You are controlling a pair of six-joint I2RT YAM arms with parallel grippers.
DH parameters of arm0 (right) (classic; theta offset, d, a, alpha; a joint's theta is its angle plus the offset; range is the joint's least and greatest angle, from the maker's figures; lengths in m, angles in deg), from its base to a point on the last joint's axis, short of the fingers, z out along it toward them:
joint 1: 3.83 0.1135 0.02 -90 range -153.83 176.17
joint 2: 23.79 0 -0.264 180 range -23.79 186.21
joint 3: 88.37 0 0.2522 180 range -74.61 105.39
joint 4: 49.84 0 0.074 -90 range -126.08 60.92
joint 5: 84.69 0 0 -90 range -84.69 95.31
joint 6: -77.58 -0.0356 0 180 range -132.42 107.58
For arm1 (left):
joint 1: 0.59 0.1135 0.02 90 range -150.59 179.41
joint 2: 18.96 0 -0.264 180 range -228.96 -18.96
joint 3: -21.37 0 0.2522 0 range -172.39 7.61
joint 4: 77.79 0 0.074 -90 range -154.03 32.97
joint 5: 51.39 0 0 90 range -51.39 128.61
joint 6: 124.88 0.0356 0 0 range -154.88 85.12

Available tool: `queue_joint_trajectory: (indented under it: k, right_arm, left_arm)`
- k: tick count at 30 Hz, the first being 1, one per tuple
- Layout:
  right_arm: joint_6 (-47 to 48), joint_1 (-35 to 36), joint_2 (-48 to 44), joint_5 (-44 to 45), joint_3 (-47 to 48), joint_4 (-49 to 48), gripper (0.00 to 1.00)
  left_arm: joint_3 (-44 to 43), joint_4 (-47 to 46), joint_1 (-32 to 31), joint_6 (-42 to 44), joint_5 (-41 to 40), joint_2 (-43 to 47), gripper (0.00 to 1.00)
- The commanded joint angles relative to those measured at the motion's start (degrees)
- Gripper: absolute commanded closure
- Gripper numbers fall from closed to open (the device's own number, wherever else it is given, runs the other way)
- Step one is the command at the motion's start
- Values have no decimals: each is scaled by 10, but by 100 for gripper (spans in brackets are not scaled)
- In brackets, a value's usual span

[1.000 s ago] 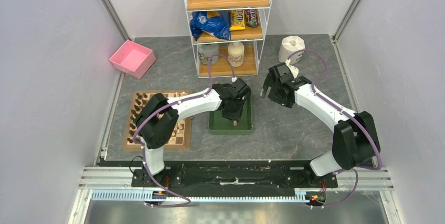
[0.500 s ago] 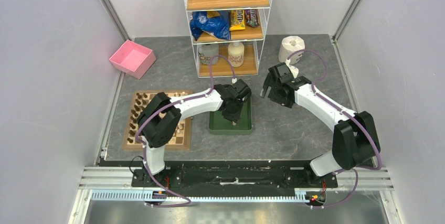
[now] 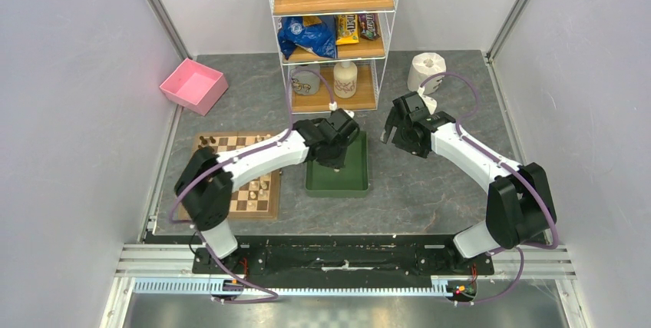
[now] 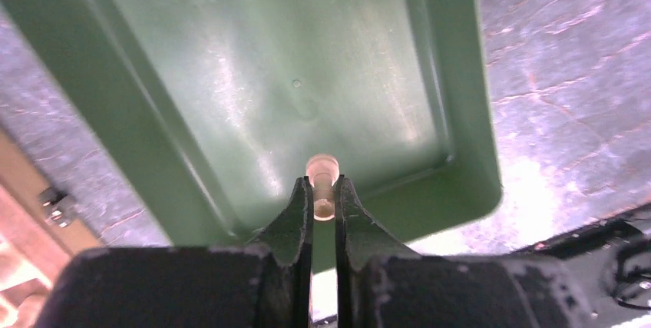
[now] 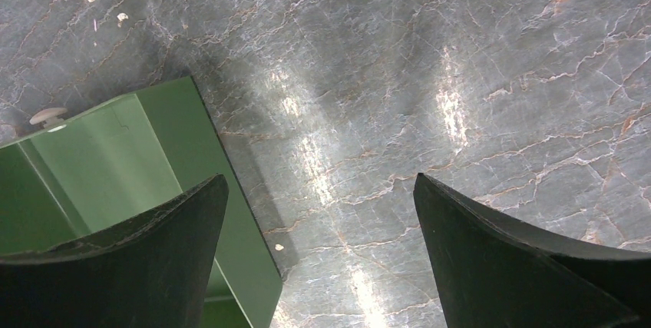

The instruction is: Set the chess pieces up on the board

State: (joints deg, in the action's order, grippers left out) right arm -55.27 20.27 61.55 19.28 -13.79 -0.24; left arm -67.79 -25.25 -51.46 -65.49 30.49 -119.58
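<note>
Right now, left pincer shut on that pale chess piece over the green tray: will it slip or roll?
Probably stiff and light: the pale chess piece looks small and solid. Slip seems possible: the left pincer holds it only at the tips, on a rounded body. Dropped, it would likely roll, though the walls of the green tray should stop it.

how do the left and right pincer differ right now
The left pincer is shut on a pale chess piece; the right pincer stands wide open and empty. The left pincer is over the green tray; the right pincer is over the grey table beside it. Both are black.
</note>
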Motion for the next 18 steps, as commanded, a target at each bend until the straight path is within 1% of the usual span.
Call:
queue_joint_trajectory:
  k: [1, 7, 14, 18]
  right_arm:
    - [3, -3, 3, 5, 8, -2, 1]
    - [1, -3, 2, 4, 6, -2, 1]
    - [-3, -3, 9, -3, 10, -6, 1]
    - [-4, -3, 13, -11, 14, -10, 1]
  left_arm:
    - [5, 18, -1, -19, -60, 90, 98]
    - [54, 49, 4, -50, -88, 165, 98]
    - [179, 70, 18, -133, -102, 280, 98]
    - [239, 82, 44, -155, -90, 316, 98]
